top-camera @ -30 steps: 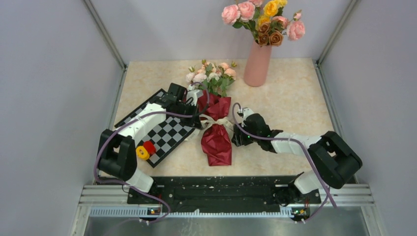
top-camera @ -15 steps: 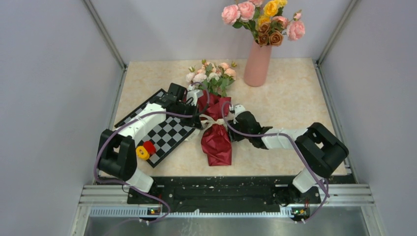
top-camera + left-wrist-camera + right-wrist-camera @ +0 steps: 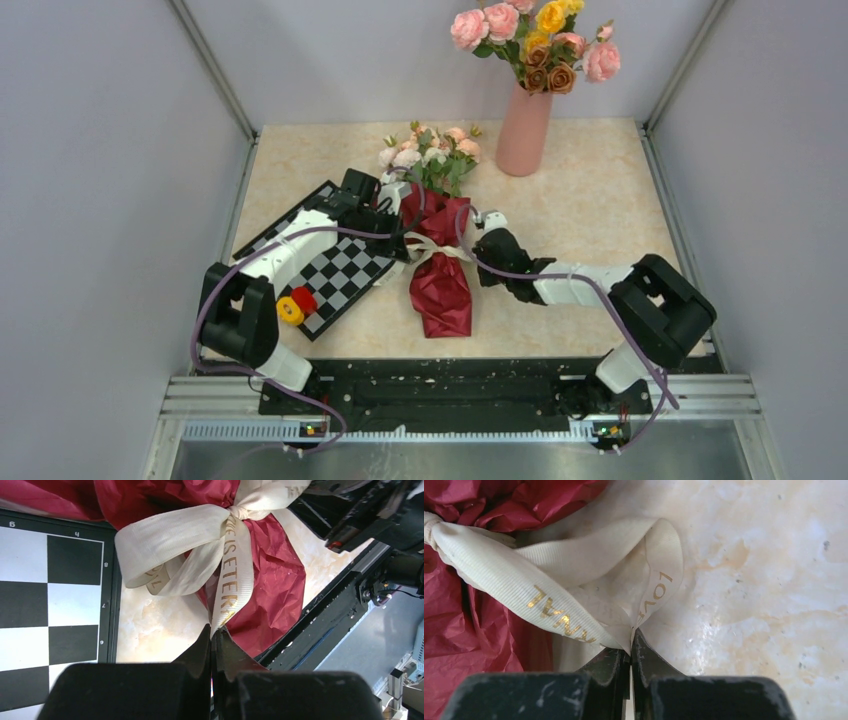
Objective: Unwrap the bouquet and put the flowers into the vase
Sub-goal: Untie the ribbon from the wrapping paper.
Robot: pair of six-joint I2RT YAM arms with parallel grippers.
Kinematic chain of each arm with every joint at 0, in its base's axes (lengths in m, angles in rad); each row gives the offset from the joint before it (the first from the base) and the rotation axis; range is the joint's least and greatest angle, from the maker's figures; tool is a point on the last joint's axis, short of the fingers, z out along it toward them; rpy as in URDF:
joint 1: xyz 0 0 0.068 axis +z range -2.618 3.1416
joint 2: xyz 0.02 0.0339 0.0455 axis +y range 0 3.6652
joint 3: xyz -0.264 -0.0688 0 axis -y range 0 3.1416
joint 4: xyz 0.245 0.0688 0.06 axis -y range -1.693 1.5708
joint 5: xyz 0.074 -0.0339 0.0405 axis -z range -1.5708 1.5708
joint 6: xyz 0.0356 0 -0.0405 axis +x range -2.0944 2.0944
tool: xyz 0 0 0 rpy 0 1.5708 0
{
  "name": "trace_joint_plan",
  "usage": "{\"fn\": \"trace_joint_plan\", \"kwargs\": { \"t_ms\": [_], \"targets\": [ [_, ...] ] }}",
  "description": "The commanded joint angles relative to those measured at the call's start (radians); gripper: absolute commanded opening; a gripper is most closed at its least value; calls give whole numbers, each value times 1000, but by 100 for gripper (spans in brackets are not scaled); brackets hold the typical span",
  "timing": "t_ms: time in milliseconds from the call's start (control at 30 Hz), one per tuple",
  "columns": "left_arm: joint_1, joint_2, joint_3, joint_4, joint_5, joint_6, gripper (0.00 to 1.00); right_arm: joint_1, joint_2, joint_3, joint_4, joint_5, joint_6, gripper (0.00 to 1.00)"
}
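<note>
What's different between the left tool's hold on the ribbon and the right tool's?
The left tool pinches the end of one flat, straight tail of the ribbon. The right tool pinches where two strands meet, seemingly a folded loop. The left tool works beside the chessboard, while the right tool is over the marbled table. Both are shut on the cream ribbon next to the red-wrapped bouquet.

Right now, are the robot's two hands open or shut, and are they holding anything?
Left gripper: shut on a tail of the cream ribbon.
Right gripper: shut on the cream ribbon too.
</note>
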Motion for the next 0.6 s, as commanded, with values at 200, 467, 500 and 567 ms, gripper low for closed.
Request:
{"fn": "trace_joint_plan", "kwargs": {
  "t_ms": [200, 467, 500, 567],
  "targets": [
    [17, -33, 2, 30, -95, -7, 0, 12, -88, -12, -77, 86, 70, 0],
    [35, -20, 0, 24, -142, 1, 0, 11, -122, -29, -109, 129, 106, 0],
    [36, -18, 0, 22, -145, 2, 0, 11, -126, -32, -110, 128, 108, 0],
    [41, -13, -1, 21, -153, 4, 0, 11, -135, -39, -112, 127, 112, 0]
  ]
}}
